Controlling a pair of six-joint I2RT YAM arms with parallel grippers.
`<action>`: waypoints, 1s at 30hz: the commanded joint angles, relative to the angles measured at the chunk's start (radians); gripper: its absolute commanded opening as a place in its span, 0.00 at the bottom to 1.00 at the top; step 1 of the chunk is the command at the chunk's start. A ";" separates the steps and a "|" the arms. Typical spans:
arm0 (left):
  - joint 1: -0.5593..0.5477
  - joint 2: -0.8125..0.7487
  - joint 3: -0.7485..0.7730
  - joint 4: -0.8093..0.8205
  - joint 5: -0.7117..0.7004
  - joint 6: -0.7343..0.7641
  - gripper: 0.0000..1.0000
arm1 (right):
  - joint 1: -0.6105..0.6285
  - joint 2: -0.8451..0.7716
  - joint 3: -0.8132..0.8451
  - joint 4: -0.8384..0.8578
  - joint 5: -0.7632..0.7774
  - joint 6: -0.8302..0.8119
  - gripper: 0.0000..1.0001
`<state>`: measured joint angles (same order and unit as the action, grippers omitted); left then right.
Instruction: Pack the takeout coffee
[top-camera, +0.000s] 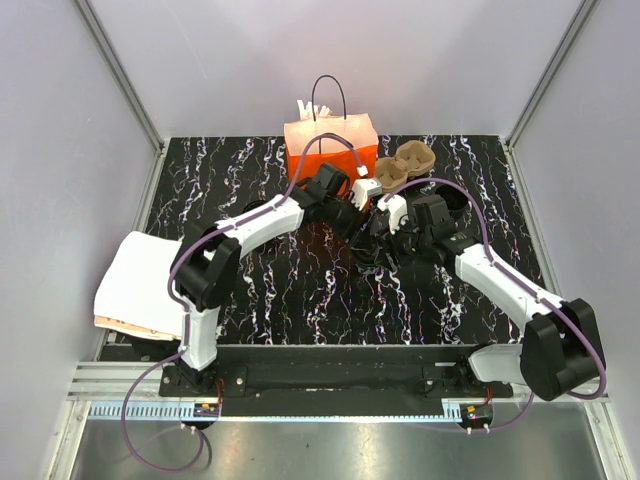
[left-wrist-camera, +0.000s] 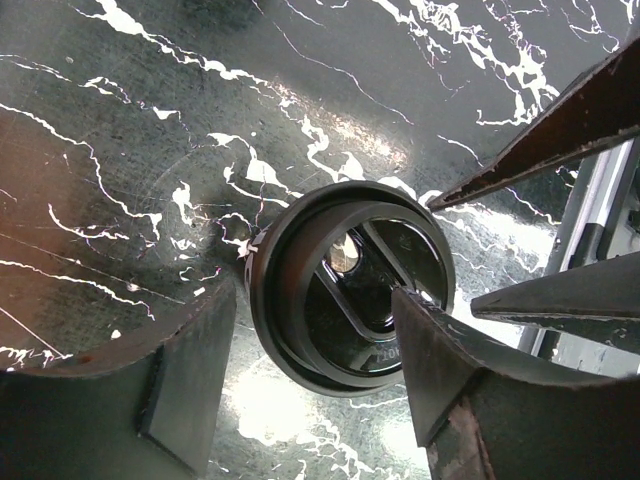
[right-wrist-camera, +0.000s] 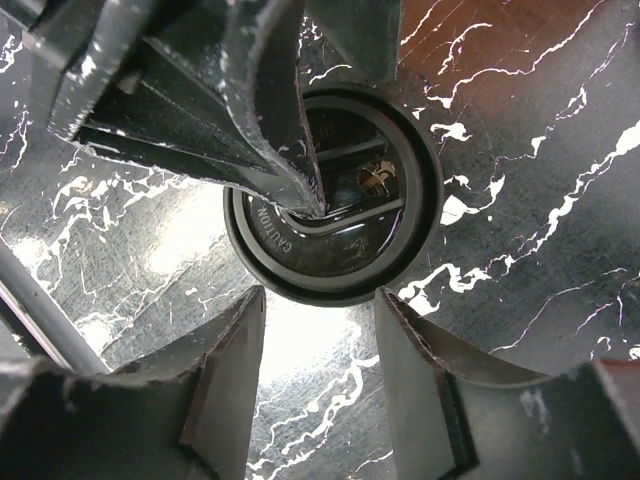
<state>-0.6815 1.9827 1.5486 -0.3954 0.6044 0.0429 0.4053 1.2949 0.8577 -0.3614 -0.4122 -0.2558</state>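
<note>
The takeout coffee (left-wrist-camera: 350, 285) stands upright on the black marbled table, its black lid (right-wrist-camera: 335, 215) facing up at me. My left gripper (left-wrist-camera: 315, 320) is open astride it. The right finger (left-wrist-camera: 440, 370) overlaps the lid's edge, and the left finger (left-wrist-camera: 185, 390) stands a little apart from the cup. My right gripper (right-wrist-camera: 320, 300) is open just short of the cup, with bare table between its fingers. In the top view both grippers (top-camera: 352, 215) (top-camera: 383, 232) meet at the table's middle and hide the cup. The orange paper bag (top-camera: 330, 145) stands open behind them.
Brown pulp cup carriers (top-camera: 405, 165) lie to the right of the bag. A white flat stack (top-camera: 140, 285) sits at the table's left edge. Grey walls close in the back and both sides. The two arms' fingers crowd each other over the cup.
</note>
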 joint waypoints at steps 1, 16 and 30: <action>-0.007 0.011 0.010 0.040 0.000 -0.005 0.66 | -0.002 0.012 0.009 0.052 -0.005 0.024 0.53; -0.007 0.042 0.011 0.023 -0.043 -0.020 0.64 | 0.004 0.006 -0.020 0.075 -0.002 0.020 0.55; -0.007 0.068 0.021 0.007 -0.054 -0.032 0.63 | 0.035 0.024 -0.034 0.098 0.081 -0.019 0.56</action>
<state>-0.6823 2.0117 1.5631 -0.3859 0.6044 -0.0086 0.4175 1.3094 0.8333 -0.3080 -0.3763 -0.2646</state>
